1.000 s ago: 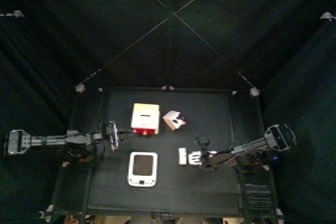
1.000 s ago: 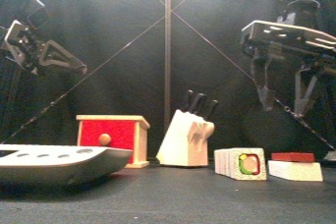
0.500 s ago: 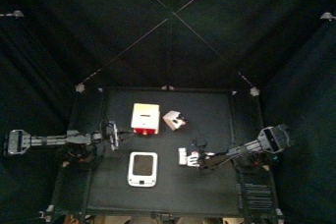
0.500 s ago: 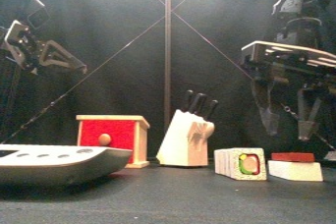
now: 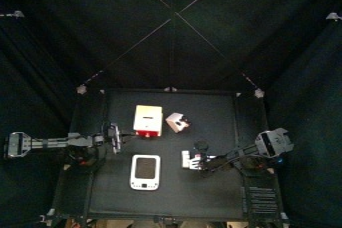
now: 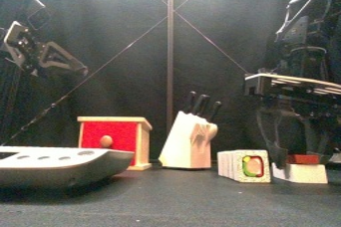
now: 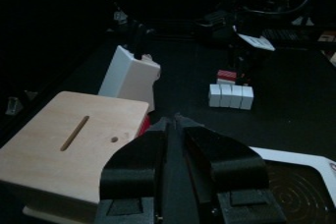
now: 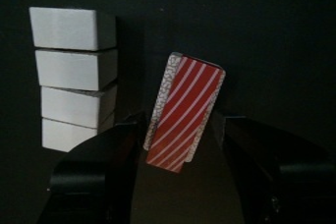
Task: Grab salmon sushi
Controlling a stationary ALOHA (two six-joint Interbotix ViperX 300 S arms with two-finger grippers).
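The salmon sushi [image 8: 188, 113], a red-and-white striped slab on white rice, lies on the table beside a row of white roll pieces [image 8: 75, 81]. My right gripper [image 8: 188, 161] is open and hangs low over the sushi, one jaw on each side, not touching it. In the front view the sushi [image 6: 305, 169] sits at the far right under the right gripper [image 6: 298, 149]. In the top view the right gripper [image 5: 201, 158] is right of centre. My left gripper [image 7: 179, 154] is shut and empty, resting at the table's left [image 5: 115, 137].
A red box [image 6: 112, 141] and a wooden knife block [image 6: 190, 136] stand at the back middle. A white flat device [image 6: 54, 163] lies front left. The cut rolls [image 6: 244, 165] sit just left of the sushi. Black curtains surround the table.
My right gripper has come down from well above the table until its open jaws hang around the salmon sushi. The left arm has not moved.
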